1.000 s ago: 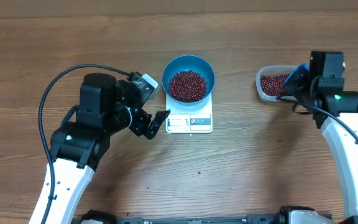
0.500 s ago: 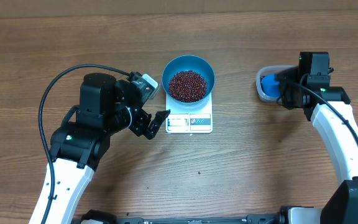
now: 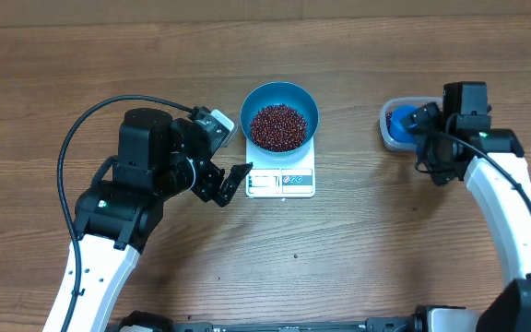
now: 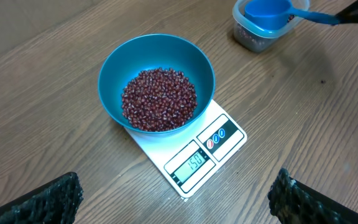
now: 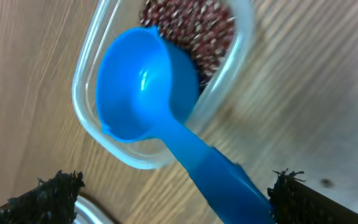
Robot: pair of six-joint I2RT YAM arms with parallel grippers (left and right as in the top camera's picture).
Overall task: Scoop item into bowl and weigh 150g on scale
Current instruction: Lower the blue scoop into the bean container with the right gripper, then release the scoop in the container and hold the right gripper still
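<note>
The blue bowl (image 3: 308, 106) stands on the white scale (image 3: 281, 182) and holds a heap of red-brown beans (image 3: 277, 126). In the left wrist view the bowl (image 4: 114, 68) and its beans (image 4: 159, 99) show clearly, and the scale (image 4: 229, 140) reads 150. My left gripper (image 3: 231, 183) is open just left of the scale, with nothing between its fingers (image 4: 53, 198). My right gripper (image 3: 429, 143) is open beside the clear tub (image 3: 387, 138). A blue scoop (image 5: 145, 93) lies in the tub (image 5: 89, 112) over more beans (image 5: 197, 25). Its handle runs between my spread right fingers (image 5: 291, 196).
The tub with the scoop (image 4: 267, 9) sits at the far right of the wooden table (image 3: 358, 249). A black cable (image 3: 72, 148) loops over the left arm. Bare wood lies around the scale.
My right gripper has opened and let go of the scoop, which now rests in the tub. The right arm shifted slightly. The left arm, bowl and scale have not moved.
</note>
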